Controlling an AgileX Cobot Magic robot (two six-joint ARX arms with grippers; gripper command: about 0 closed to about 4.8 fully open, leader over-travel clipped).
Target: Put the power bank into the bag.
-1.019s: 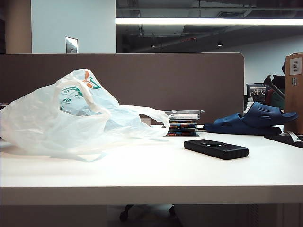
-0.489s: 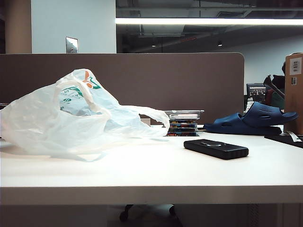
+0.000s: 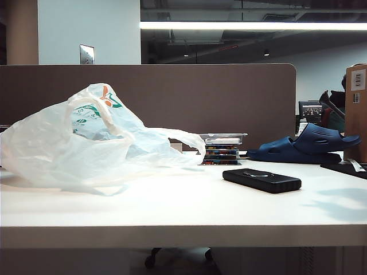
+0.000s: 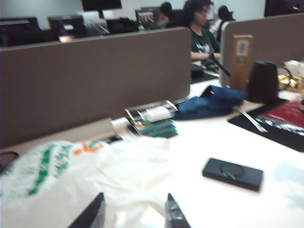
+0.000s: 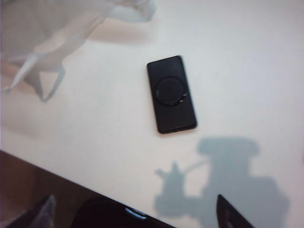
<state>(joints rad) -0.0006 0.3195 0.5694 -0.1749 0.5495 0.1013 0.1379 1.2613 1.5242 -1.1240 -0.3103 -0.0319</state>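
Note:
The power bank (image 3: 261, 180), a flat black slab, lies on the white table right of centre. The crinkly white bag (image 3: 86, 143) with the green-and-orange logo slumps at the left. Neither gripper shows in the exterior view. In the left wrist view my left gripper (image 4: 135, 212) hovers over the near edge of the bag (image 4: 71, 180), jaws apart with nothing between them; the power bank (image 4: 232, 174) lies off to the side. In the right wrist view my right gripper (image 5: 133, 211) stands wide open high above the table's front edge, short of the power bank (image 5: 171, 94); a bag handle (image 5: 52, 71) lies beside it.
A stack of clear boxes (image 3: 222, 150) and dark blue sandals (image 3: 304, 146) stand at the back by the brown divider (image 3: 172, 97). A cardboard box (image 3: 356, 109) and black mat (image 4: 275, 126) are at the far right. The table's front edge (image 5: 71, 178) crosses the right wrist view.
A faint shadow has appeared on the table at the far right, near the power bank. The bag and power bank have not moved.

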